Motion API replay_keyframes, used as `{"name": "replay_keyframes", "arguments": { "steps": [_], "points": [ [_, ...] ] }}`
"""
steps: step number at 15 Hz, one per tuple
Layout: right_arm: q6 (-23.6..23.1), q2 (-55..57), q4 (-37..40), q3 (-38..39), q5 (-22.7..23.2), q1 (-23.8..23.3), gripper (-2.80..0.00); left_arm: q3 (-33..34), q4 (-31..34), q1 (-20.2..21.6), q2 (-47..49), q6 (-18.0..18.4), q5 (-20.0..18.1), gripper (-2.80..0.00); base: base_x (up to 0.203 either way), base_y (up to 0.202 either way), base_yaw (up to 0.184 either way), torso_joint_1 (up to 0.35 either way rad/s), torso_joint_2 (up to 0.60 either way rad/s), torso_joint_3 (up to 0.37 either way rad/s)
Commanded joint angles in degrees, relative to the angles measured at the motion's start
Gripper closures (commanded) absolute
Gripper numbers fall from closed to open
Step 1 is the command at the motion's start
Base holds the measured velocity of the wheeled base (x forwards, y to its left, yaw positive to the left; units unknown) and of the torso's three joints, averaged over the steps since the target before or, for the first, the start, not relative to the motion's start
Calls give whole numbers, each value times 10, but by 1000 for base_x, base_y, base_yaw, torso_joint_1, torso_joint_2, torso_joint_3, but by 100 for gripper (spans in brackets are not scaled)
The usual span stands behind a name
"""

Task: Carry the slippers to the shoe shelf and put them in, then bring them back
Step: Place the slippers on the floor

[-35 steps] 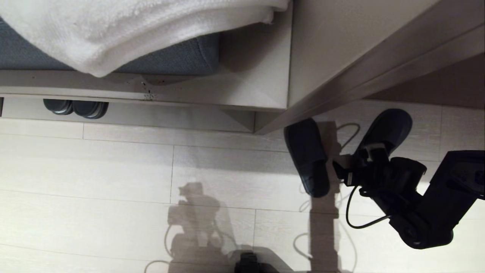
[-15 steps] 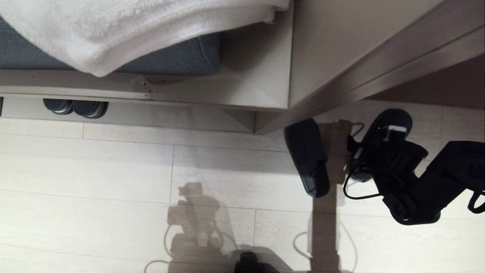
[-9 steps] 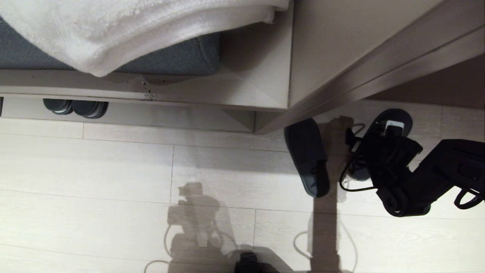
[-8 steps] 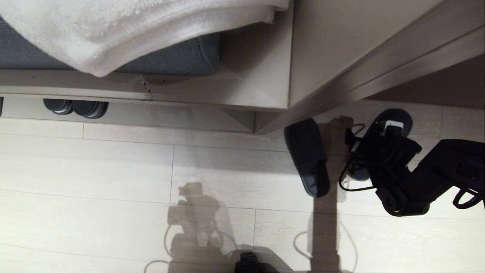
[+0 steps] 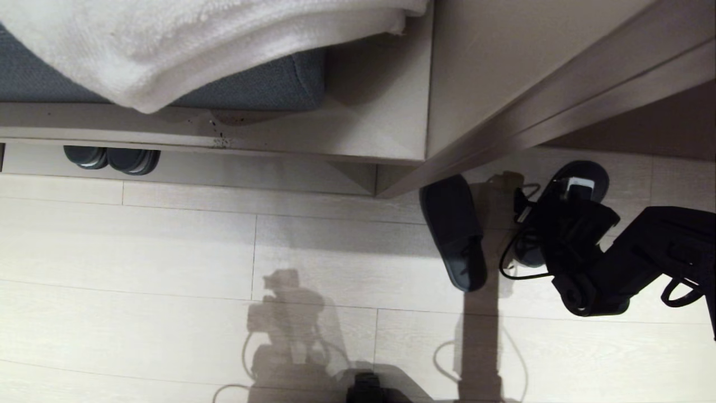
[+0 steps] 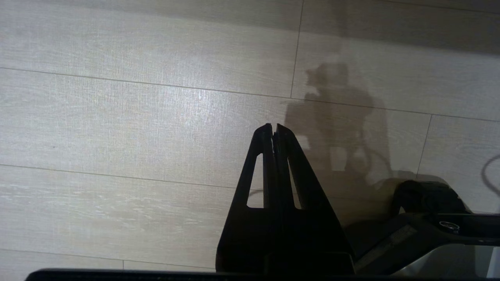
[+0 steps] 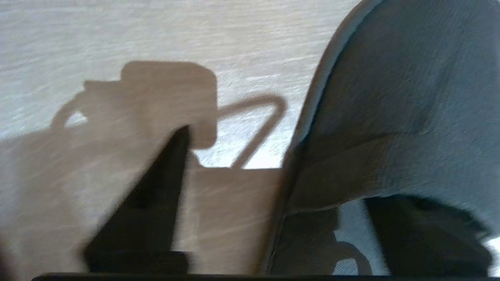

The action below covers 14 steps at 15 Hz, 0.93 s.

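Two matte black slippers lie on the pale floor at the right, beside the beige unit's corner. The left slipper lies free. My right gripper hangs low over the right slipper and covers most of it. In the right wrist view this gripper is open: one finger stands over bare floor beside the slipper, the other reaches in under its toe band. My left gripper is shut over bare floor. The shoe shelf shows as a low strip under the bench.
A glossier dark pair sits tucked in the low recess at the far left. A white towel lies on a grey cushion above it. The desk counter's edge overhangs the slippers. Open floor spreads left of them.
My right arm has pushed forward and down along the right slipper towards its toe. Neither slipper has shifted, and the left arm has kept still.
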Motion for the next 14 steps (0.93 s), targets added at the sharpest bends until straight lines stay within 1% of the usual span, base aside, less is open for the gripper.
{"name": "replay_keyframes", "arguments": {
  "steps": [1, 4, 8, 11, 13, 14],
  "points": [
    [0, 5, -5, -4, -1, -6, 0, 1, 0, 0, -1, 0, 0, 0, 0, 0, 0, 0, 0, 0],
    [4, 8, -5, -19, -1, -12, 0, 1, 0, 0, -1, 0, 0, 0, 0, 0, 0, 0, 0, 0],
    [4, 5, -5, -9, -1, -13, 0, 1, 0, 0, -1, 0, 0, 0, 0, 0, 0, 0, 0, 0],
    [5, -29, -5, 50, 0, -7, 0, 1, 0, 0, -1, 0, 0, 0, 0, 0, 0, 0, 0, 0],
    [20, -53, -5, 104, 2, 29, 0, 0, 0, 0, 0, 0, 0, 0, 0, 0, 0, 0, 0, 0],
    [27, -59, -5, 118, 3, 46, 0, 0, 0, 0, 0, 0, 0, 0, 0, 0, 0, 0, 0, 0]
  ]
}}
